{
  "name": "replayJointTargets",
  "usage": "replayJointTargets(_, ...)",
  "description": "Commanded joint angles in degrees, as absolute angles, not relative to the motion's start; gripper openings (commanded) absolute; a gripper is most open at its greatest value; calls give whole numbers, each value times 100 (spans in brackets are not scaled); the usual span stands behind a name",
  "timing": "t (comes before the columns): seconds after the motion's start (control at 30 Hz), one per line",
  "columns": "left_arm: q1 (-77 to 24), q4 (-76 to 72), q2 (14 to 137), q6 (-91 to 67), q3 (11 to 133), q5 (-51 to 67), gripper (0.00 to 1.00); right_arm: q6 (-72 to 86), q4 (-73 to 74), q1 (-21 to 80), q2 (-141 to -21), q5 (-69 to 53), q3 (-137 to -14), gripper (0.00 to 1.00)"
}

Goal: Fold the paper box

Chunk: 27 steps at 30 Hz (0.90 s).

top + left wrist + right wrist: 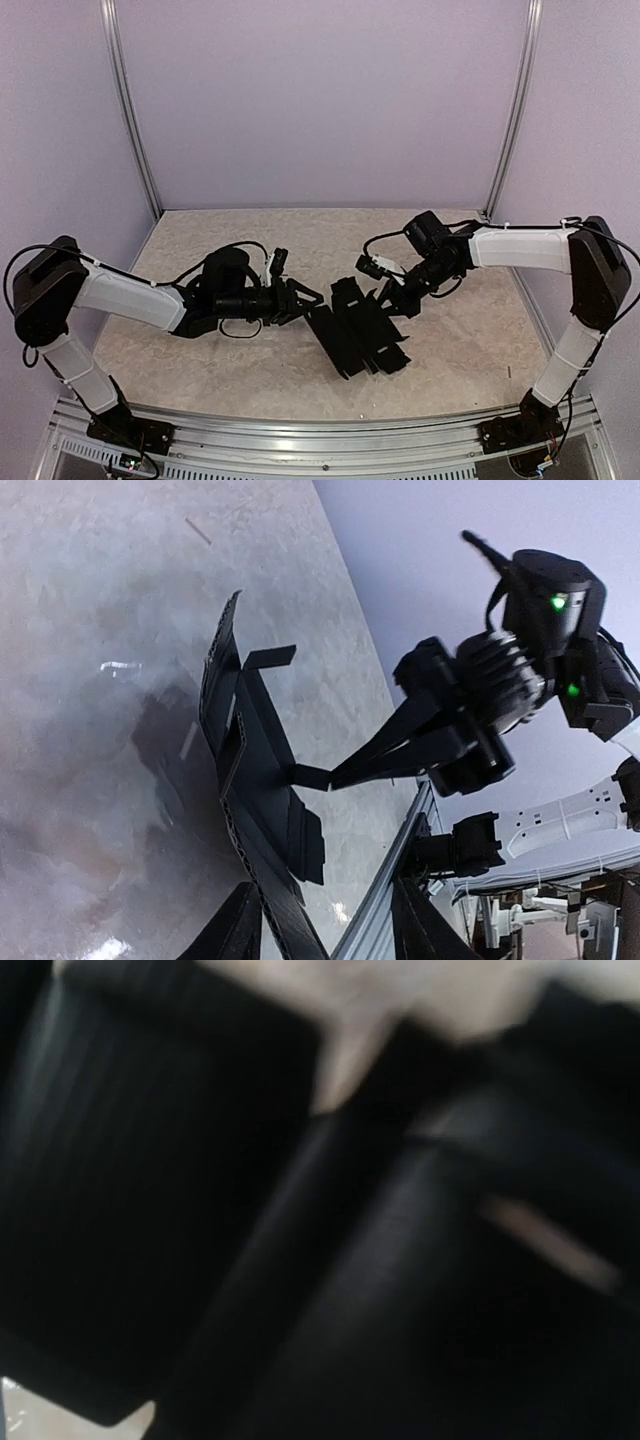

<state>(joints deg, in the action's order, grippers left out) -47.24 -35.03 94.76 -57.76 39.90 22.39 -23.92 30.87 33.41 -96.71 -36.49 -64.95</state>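
The paper box (355, 335) is a matte black cardboard piece lying partly unfolded mid-table, with one long panel raised on edge (245, 750). My left gripper (310, 298) is at its left end and open. In the left wrist view the panel's corrugated edge runs down between the fingers (235, 932), close to the left one. My right gripper (393, 298) reaches in from the right, its jaws closed to a point on a small tab of the box (310, 776). The right wrist view shows only blurred black cardboard (300, 1260) up close, with its fingers not distinguishable.
The beige speckled tabletop (230, 240) is bounded by lilac walls with metal corner posts (135, 120). An aluminium rail (300, 425) runs along the near edge between the arm bases.
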Motion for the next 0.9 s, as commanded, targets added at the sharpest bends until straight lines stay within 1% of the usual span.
replayJointTargets(0.0, -4633, -1209, 9446, -4313, 4612, 1791, 45, -2330, 2899, 3364, -10301, -4268, -6386, 0)
replayJointTargets(0.1, -4611, -627, 9638, -3955, 4992, 1626, 48, -2187, 2608, 3366, -10509, -4281, -6258, 0)
replayJointTargets(0.2, -4517, -358, 9748, -3773, 5181, 1548, 50, -2099, 2415, 3364, -10642, -4128, -6212, 0)
replayJointTargets(0.27, -4422, -290, 9796, -3693, 5247, 1587, 51, -2020, 2321, 3364, -10705, -3951, -6222, 0)
replayJointTargets(0.33, -4395, -108, 9783, -3472, 5383, 1365, 52, -1952, 2236, 3368, -10781, -3729, -6231, 0)
replayJointTargets(0.43, -4303, 366, 9829, -3084, 5831, 1195, 52, -1886, 2154, 3366, -10954, -3332, -6236, 0)
replayJointTargets(0.5, -4177, 417, 9972, -2824, 6090, 1400, 52, -1891, 2199, 3366, -11130, -3212, -6282, 0)
replayJointTargets(0.63, -3992, 730, 10564, -2388, 6799, 1872, 46, -1855, 2243, 3362, -11331, -3107, -6321, 0)
replayJointTargets(0.77, -4026, 1011, 11200, -2152, 7312, 2396, 51, -1869, 2243, 3358, -11414, -3050, -6294, 0)
replayJointTargets(0.87, -4096, 946, 11405, -2145, 7371, 2626, 52, -1872, 2249, 3357, -11462, -3015, -6296, 0)
